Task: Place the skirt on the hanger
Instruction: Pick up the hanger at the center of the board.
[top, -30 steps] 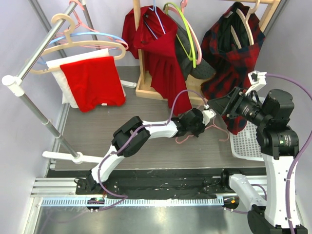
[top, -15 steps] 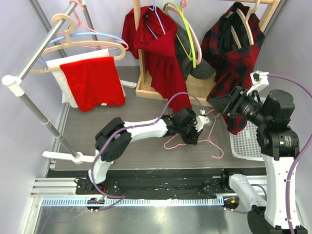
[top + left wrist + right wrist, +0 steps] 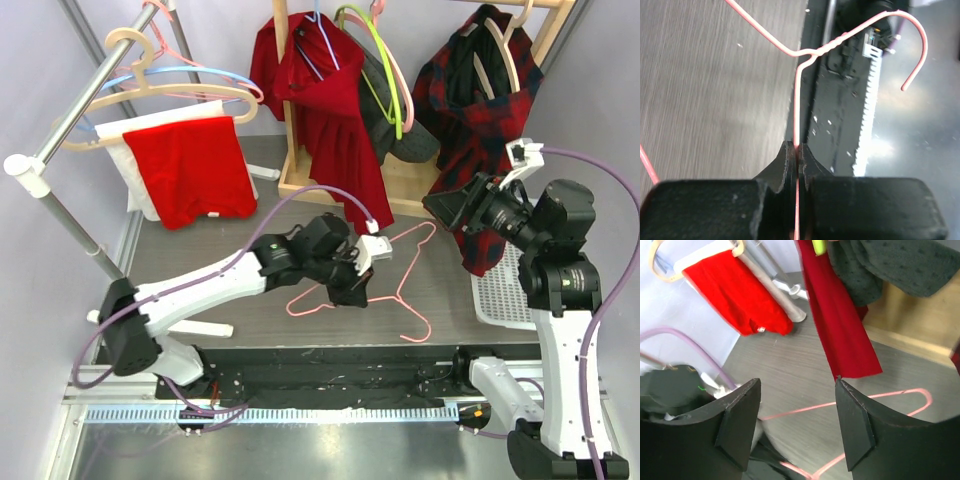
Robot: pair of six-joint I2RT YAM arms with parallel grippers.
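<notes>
Top cam: grey wood-look table (image 3: pixel 190 250), lilac walls (image 3: pixel 30 60). There's one pink wire hanger (image 3: pixel 414 318), held low over the table mid-frame by the left gripper (image 3: pixel 352 280). Its hook is toward the right arm, long axis roughly left-right. Three garments (image 3: pixel 335 130) on the wooden rack (image 3: pixel 300 185), one red cloth (image 3: pixel 195 170) on the rail (image 3: pixel 90 95).

Left wrist: jaws pinched tight on the hanger.

Right wrist: right gripper (image 3: pixel 797 425) spread wide, nothing in it.

A red cloth (image 3: pixel 195 170) over a white cloth (image 3: pixel 130 165) hangs under a silver metal rail (image 3: pixel 88 90) at the far left corner of the grey tabletop (image 3: pixel 190 265); a white perforated basket (image 3: pixel 500 295) lies at its right edge.
</notes>
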